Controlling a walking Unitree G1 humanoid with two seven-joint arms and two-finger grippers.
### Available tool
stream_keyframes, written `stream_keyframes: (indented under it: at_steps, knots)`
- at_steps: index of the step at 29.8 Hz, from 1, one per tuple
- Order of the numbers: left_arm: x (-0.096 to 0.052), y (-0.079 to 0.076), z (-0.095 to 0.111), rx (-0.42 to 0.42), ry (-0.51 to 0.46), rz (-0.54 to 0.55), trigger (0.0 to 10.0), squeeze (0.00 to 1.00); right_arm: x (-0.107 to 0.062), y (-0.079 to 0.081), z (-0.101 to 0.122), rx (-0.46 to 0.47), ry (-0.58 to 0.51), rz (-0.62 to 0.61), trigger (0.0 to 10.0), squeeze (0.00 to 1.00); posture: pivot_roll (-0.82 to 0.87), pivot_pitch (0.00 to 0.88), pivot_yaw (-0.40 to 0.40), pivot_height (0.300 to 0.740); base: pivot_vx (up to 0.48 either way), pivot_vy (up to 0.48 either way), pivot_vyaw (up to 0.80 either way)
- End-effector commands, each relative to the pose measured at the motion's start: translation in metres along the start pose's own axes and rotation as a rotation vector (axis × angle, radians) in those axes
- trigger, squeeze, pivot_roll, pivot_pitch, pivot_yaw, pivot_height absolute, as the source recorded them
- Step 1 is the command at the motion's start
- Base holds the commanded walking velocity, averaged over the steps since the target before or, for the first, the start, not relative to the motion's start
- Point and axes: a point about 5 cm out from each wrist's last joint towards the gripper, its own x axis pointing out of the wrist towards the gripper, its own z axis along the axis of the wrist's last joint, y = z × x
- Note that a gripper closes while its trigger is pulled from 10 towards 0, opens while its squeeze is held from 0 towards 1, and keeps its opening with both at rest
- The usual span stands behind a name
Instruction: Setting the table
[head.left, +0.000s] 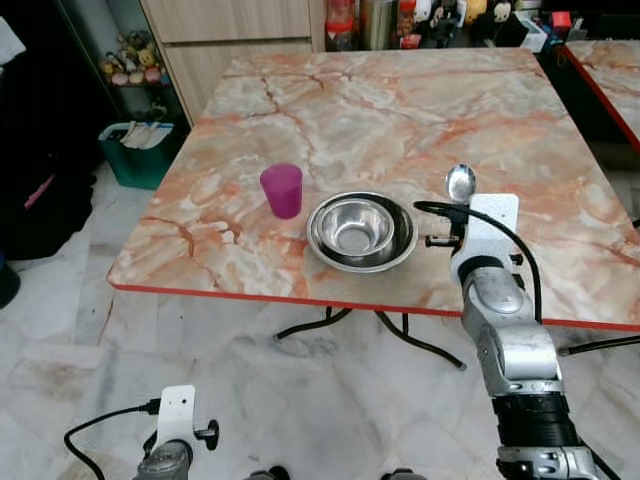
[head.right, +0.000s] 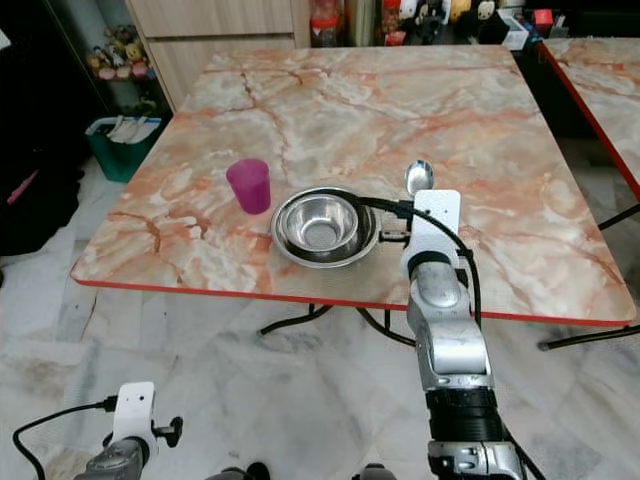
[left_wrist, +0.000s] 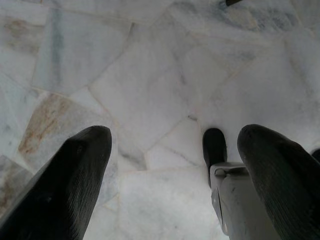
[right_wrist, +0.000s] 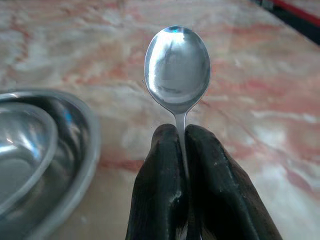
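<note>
Bowl (head.left: 361, 232) and purple cup (head.left: 282, 190) already stand on the counter (head.left: 400, 110); right claw (right_wrist: 181, 150), clamped on the spoon (right_wrist: 177, 70), holds it just beside the bowl, unplaced; left claw (left_wrist: 170, 170) hangs open

A square desk (head.left: 400, 100) with an orange-veined marble top and a red edge stands on a pale marble floor (head.left: 60, 330), carried by black metal legs (head.left: 330, 322) that show under its near edge. Directly on the desk, close to the near edge, sits a purple cup (head.left: 282, 190), upright. Just to its right are two nested steel bowls (head.left: 361, 231), the smaller one inside the larger. The cup and the bowls stand apart, not touching. At the far right, a second desk (head.left: 610, 70) of the same marble shows its corner.
</note>
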Motion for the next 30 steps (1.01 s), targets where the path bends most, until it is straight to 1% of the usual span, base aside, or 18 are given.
stream_keyframes:
  at_steps: [1, 5, 8, 14, 15, 18, 21, 24, 27, 30]
  knots:
    - [-0.001, 0.007, -0.007, -0.002, 0.030, 0.012, 10.0, 0.00, 0.003, 0.000, 0.004, 0.017, 0.004, 0.011, 10.0, 0.00, -0.12, 0.176, 0.072, 0.740, 0.000, 0.000, 0.00]
    - [-0.002, 0.007, -0.008, 0.000, 0.033, 0.010, 10.0, 0.00, 0.009, -0.004, 0.001, 0.031, 0.036, 0.014, 10.0, 0.00, -0.13, 0.176, 0.073, 0.740, 0.000, 0.000, 0.00]
    - [-0.002, 0.007, -0.009, 0.001, 0.034, 0.010, 10.0, 0.00, 0.012, -0.002, -0.003, 0.035, 0.066, 0.035, 10.0, 0.00, -0.12, 0.176, 0.073, 0.740, 0.000, 0.000, 0.00]
    - [-0.002, 0.007, -0.009, 0.002, 0.034, 0.014, 10.0, 0.00, 0.016, 0.002, 0.004, 0.039, 0.027, 0.081, 10.0, 0.00, -0.12, 0.177, 0.071, 0.740, 0.000, 0.000, 0.00]
    - [-0.002, 0.007, -0.009, 0.001, 0.035, 0.015, 10.0, 0.00, 0.017, 0.004, 0.008, 0.048, 0.002, 0.091, 10.0, 0.00, -0.12, 0.177, 0.070, 0.740, 0.000, 0.000, 0.00]
    - [-0.002, 0.007, -0.010, 0.003, 0.040, 0.017, 10.0, 0.00, 0.017, 0.009, 0.013, 0.050, -0.030, 0.116, 10.0, 0.00, -0.12, 0.177, 0.069, 0.740, 0.000, 0.000, 0.00]
    - [-0.002, 0.008, -0.011, 0.006, 0.044, 0.019, 10.0, 0.00, 0.015, 0.014, 0.010, 0.040, -0.031, 0.134, 10.0, 0.00, -0.12, 0.178, 0.069, 0.740, 0.000, 0.000, 0.00]
    - [-0.002, 0.008, -0.011, 0.006, 0.044, 0.019, 10.0, 0.00, 0.015, 0.014, 0.008, 0.047, -0.021, 0.135, 10.0, 0.00, -0.12, 0.178, 0.068, 0.740, 0.000, 0.000, 0.00]
    - [-0.002, 0.007, -0.011, 0.007, 0.044, 0.017, 10.0, 0.00, 0.018, 0.013, -0.001, 0.043, 0.003, 0.140, 10.0, 0.00, -0.12, 0.178, 0.069, 0.740, 0.000, 0.000, 0.00]
    - [-0.002, 0.007, -0.011, 0.006, 0.043, 0.017, 10.0, 0.00, 0.021, 0.011, 0.000, 0.023, 0.000, 0.146, 10.0, 0.00, -0.12, 0.179, 0.067, 0.740, 0.000, 0.000, 0.00]
